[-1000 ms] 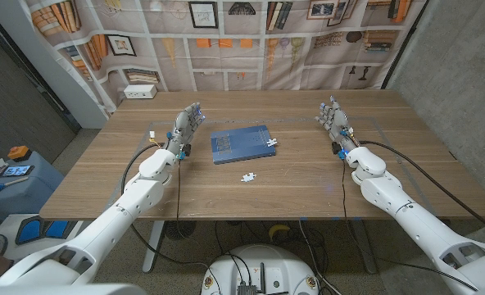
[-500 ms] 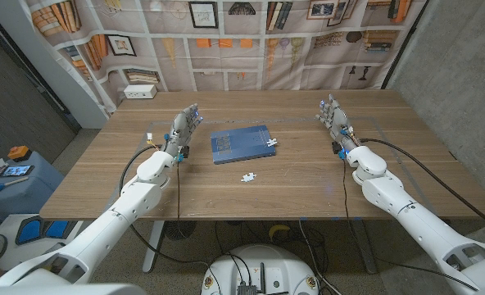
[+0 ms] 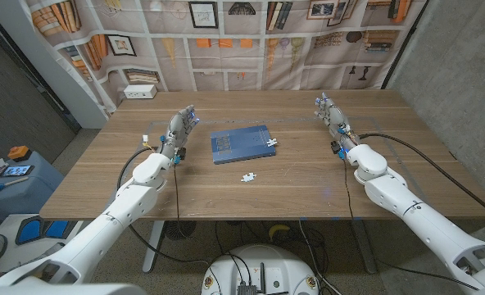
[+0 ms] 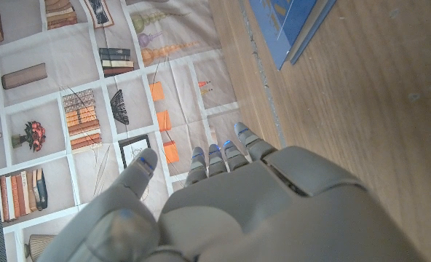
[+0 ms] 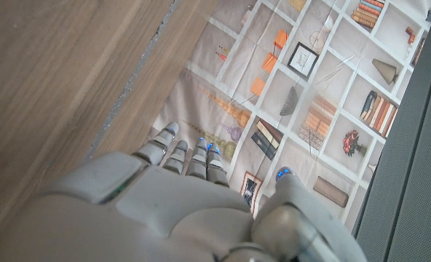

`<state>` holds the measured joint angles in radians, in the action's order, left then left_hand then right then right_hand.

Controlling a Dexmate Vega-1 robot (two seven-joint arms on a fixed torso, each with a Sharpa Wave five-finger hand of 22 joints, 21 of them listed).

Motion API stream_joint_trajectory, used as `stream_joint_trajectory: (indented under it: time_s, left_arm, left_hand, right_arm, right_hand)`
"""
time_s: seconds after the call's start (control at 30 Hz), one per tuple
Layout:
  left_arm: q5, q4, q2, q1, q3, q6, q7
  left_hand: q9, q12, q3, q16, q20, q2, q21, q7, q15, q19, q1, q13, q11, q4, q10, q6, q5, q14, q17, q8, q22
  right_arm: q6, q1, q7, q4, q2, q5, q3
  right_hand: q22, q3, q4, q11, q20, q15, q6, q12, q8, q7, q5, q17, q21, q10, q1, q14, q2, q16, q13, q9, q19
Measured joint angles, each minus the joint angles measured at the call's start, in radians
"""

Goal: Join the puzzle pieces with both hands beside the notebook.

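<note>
puzzle pieces (image 3: pixel 248 177) lie apart: one on notebook (image 3: pixel 241 144) edge

Even, soft indoor light, faint shadows on the wooden table (image 3: pixel 292 176), head view bowed at edges, wrist views sharp

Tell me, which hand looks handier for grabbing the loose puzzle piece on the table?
Probably the left hand. It holds nothing and stands beside the blue notebook, nearer the puzzle piece lying in front of it. The right hand, also holding nothing, stands farther off.
</note>
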<state>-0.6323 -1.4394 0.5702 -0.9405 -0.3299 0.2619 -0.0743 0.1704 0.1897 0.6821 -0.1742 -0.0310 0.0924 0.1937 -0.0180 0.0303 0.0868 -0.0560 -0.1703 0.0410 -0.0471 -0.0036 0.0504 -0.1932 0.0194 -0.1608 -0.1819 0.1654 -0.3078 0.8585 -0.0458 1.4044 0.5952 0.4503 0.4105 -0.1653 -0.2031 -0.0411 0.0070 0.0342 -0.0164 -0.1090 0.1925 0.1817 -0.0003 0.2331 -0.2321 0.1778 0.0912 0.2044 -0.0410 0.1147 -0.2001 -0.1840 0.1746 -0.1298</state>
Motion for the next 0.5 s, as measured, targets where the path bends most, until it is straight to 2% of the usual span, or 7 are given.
stream_joint_trajectory:
  time_s: [0.27,0.33,0.5]
  left_arm:
    - [0.006,-0.015,0.008,-0.011,0.007,-0.004,-0.018]
    - [0.008,-0.018,0.010,-0.012,0.008,-0.006,-0.021]
    - [0.010,-0.023,0.011,-0.014,0.009,-0.009,-0.027]
  left_hand:
    - [0.000,0.000,0.004,0.000,-0.001,0.000,0.000,0.000,0.002,0.005,0.000,0.000,0.000,0.004,0.000,0.000,0.000,-0.009,0.000,0.000,0.000]
    - [0.000,0.000,0.005,0.000,0.001,0.000,0.000,0.000,0.000,0.007,0.000,0.000,0.002,0.005,0.002,0.000,0.000,-0.011,0.000,0.000,0.000]
    - [0.000,0.000,0.005,0.000,-0.005,0.000,0.000,-0.005,0.000,0.012,0.000,0.000,0.005,0.005,0.005,0.005,0.000,-0.011,0.000,0.000,0.000]
  right_arm:
    - [0.019,-0.013,-0.003,0.031,0.039,-0.065,0.018]
    - [0.028,-0.017,-0.003,0.043,0.052,-0.088,0.024]
    - [0.047,-0.025,-0.003,0.060,0.073,-0.127,0.033]
  right_hand:
    - [0.000,-0.004,0.012,0.000,0.000,0.000,0.004,0.000,0.000,-0.004,0.000,0.004,0.000,0.000,0.000,0.000,0.000,0.000,0.000,0.000,0.000]
    - [0.000,-0.004,0.012,0.000,0.000,-0.004,0.008,0.000,0.000,-0.008,0.000,0.005,0.000,0.000,0.016,-0.004,-0.016,0.000,0.000,0.000,0.000]
    - [0.000,-0.005,0.022,0.000,0.005,-0.005,0.009,0.000,0.000,-0.009,0.000,0.008,0.000,0.000,0.016,-0.005,-0.016,0.000,0.000,0.000,0.005]
